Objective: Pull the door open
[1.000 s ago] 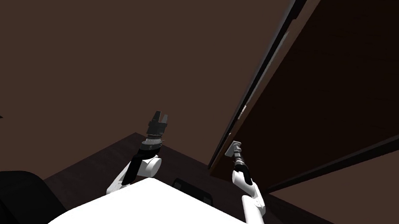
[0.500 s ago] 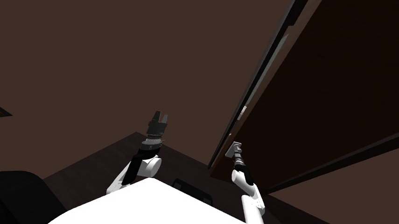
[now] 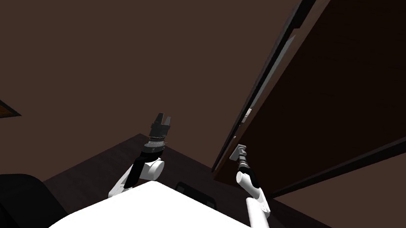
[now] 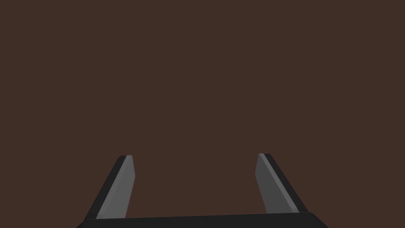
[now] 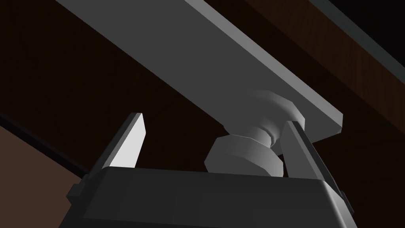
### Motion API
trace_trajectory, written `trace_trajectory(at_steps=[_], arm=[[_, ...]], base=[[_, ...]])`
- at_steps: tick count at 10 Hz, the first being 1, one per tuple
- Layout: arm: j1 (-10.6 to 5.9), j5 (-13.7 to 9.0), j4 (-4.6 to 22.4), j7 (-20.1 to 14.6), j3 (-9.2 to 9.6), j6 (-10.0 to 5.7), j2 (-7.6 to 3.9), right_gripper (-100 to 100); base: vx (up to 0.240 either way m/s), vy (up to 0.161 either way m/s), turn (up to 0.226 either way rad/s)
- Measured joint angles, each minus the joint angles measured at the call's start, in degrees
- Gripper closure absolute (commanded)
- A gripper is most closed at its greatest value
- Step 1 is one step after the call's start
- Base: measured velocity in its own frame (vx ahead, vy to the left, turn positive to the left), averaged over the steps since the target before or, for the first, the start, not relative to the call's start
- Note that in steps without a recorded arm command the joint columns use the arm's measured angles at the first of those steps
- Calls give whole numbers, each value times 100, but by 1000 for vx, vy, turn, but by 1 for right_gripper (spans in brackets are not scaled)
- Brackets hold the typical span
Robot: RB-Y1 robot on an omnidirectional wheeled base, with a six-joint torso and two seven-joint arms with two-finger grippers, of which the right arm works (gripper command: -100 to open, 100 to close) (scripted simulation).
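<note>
Two grippers are listed: right gripper (image 5: 213, 120) spread about the knob (image 5: 245, 156) of the ajar door (image 3: 343, 88) (one blade touching, unclamped), left gripper (image 4: 194, 155) wide, empty. Pulling is judged under way; closing first is not required.

Nothing can be read here: no text, label, brand, number or sign. The dark brown door (image 3: 343, 88) has a plain face, and the grey plate (image 5: 221, 51) and the round knob (image 5: 245, 158) on it are unmarked too — the brown wall (image 4: 202, 79) is one flat colour.
</note>
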Motion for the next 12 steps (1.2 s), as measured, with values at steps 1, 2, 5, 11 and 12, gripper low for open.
trace_trajectory(at_steps=[1, 2, 5, 11, 12], arm=[[-117, -62, 210, -12, 1, -68, -67, 100], [-104, -88, 229, -29, 8, -102, -93, 100], [-44, -54, 137, 8, -6, -118, 2, 100], [-167, -436, 249, -583, 241, -387, -133, 100], [-105, -523, 190, -726, 287, -441, -149, 100]], base=[[2, 20, 12], [11, -7, -13], [1, -6, -5], [-56, -38, 130], [-53, -59, 115]])
